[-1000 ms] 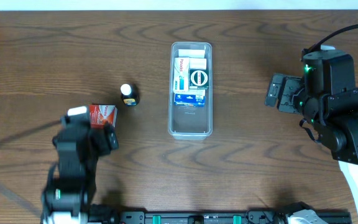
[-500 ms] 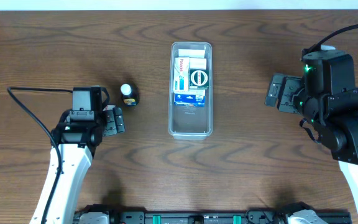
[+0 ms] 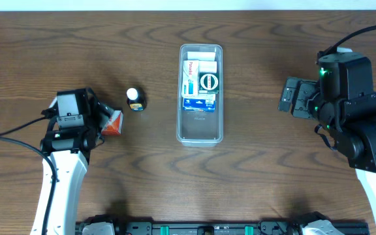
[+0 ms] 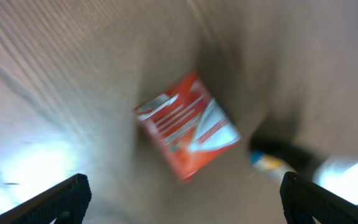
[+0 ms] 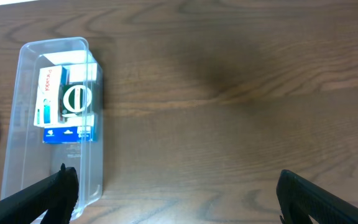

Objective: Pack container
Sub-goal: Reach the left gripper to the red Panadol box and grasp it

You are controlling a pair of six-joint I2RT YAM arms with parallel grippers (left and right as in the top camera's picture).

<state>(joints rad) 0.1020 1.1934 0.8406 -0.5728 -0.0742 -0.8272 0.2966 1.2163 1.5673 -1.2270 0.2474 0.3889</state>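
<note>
The clear plastic container (image 3: 200, 128) lies lengthwise at the table's middle, with several small boxes (image 3: 200, 87) packed in its far half. It also shows in the right wrist view (image 5: 39, 171). A red and white box (image 3: 112, 122) lies tilted on the table left of the container, and it is blurred in the left wrist view (image 4: 186, 126). My left gripper (image 3: 102, 121) is open and empty, just left of the red box (image 4: 182, 200). My right gripper (image 3: 287, 96) is open and empty, well right of the container (image 5: 176, 193).
A small dark bottle with a white cap (image 3: 134, 99) stands just beyond the red box, between it and the container. It shows blurred in the left wrist view (image 4: 281, 157). Bare wood lies between the container and my right gripper.
My left arm has swung up from the front edge and then back to the left. The red box, covered half a second ago, shows again in front of its open fingers. The right arm has not moved.
</note>
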